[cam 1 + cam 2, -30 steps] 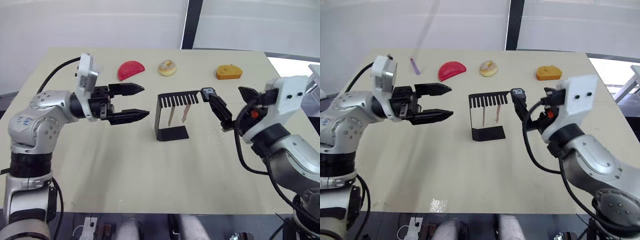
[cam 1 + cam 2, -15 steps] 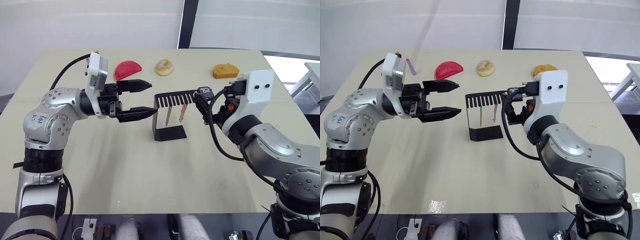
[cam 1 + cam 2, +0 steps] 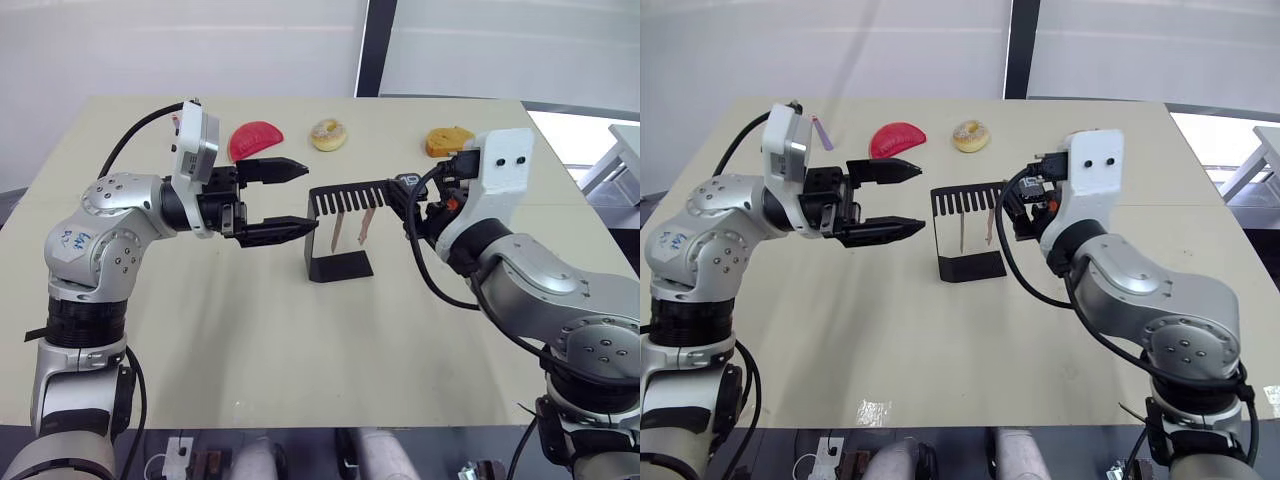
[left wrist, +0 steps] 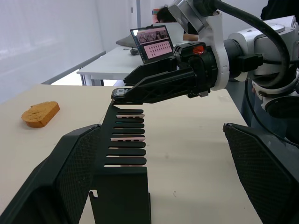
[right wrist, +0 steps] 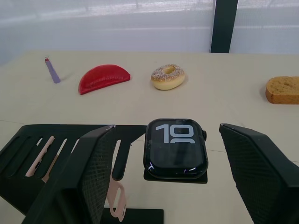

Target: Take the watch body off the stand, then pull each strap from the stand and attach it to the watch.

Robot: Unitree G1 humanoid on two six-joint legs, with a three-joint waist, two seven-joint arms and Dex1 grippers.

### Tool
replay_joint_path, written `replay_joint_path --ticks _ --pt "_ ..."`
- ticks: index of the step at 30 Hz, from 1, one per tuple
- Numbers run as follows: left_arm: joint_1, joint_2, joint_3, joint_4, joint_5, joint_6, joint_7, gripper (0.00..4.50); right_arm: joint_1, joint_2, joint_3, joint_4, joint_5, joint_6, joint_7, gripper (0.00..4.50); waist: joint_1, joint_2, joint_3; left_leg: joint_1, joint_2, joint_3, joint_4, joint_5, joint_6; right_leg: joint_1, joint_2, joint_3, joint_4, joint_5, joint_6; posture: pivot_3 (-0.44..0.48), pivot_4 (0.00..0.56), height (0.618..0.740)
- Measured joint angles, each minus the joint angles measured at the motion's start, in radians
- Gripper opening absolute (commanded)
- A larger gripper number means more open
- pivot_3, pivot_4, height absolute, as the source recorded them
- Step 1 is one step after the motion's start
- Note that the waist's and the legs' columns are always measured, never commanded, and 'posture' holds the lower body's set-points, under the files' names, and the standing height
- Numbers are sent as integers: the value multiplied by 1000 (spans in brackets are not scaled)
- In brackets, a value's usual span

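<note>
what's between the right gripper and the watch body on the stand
Nothing visible. The right gripper is open with a finger on either side of the watch body, which sits on the end of the stand arm, not yet clamped.

I see the stand (image 3: 340,228), a black bent sheet-metal bracket, upright on its flat base near the middle of the table, somewhat closer to the far edge. Its comb-slotted top arm points toward the table's right edge. The watch body (image 5: 175,148), a small black rounded-square case, sits face up on the arm's end; its dark screen shows light digits reading 10. I note two pale pink straps (image 3: 352,227) hanging from the comb slots side by side, their lower ends clear of the base.
</note>
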Motion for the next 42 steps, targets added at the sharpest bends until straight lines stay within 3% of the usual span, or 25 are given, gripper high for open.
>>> replay_joint_path --ticks 22,25,28,42 --pt "6 1 2 -6 0 -2 15 4500 -13 30 27 48 -87 1 61 3962 0 0 0 0 0 0 0 0 0 0 0 0 0 0 0 0 150 737" --pt "8 1 3 -7 0 -2 19 4500 -13 35 27 48 -96 3 66 3162 0 0 0 0 0 0 0 0 0 0 0 0 -1 0 0 0 150 737" --pt "8 0 4 -9 0 -2 22 4500 -13 36 26 48 -103 11 69 1632 0 0 0 0 0 0 0 0 0 0 0 0 -1 0 0 0 150 737" --pt "8 0 6 -31 -2 -2 23 4500 -47 9 -6 35 -60 39 97 1598 0 0 0 -1 0 0 -1 0 0 -1 0 0 -1 0 0 0 150 737"
